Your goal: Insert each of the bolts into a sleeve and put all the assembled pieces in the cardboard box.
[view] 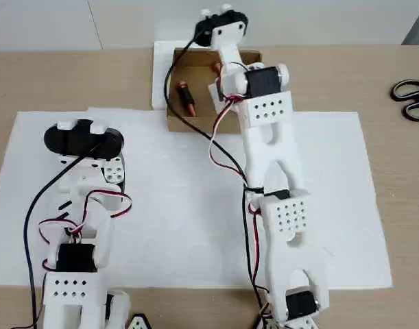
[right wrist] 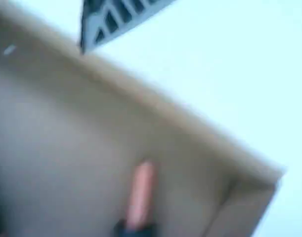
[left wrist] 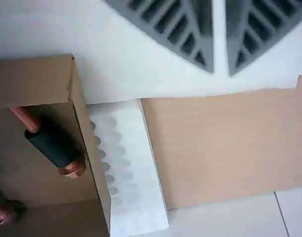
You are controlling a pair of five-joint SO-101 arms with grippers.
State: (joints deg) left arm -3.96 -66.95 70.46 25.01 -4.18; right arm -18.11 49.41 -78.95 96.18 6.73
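Sleeved bolt [view: 186,98] lying in cardboard box [view: 188,125]; left jaws closed, empty; right jaws unclear

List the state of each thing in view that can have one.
Box, open on top.
Piece, bolt in sleeve, lying in the box.
Second piece, in the box, mostly hidden.
Left gripper, shut, empty.
Right gripper, above the box.
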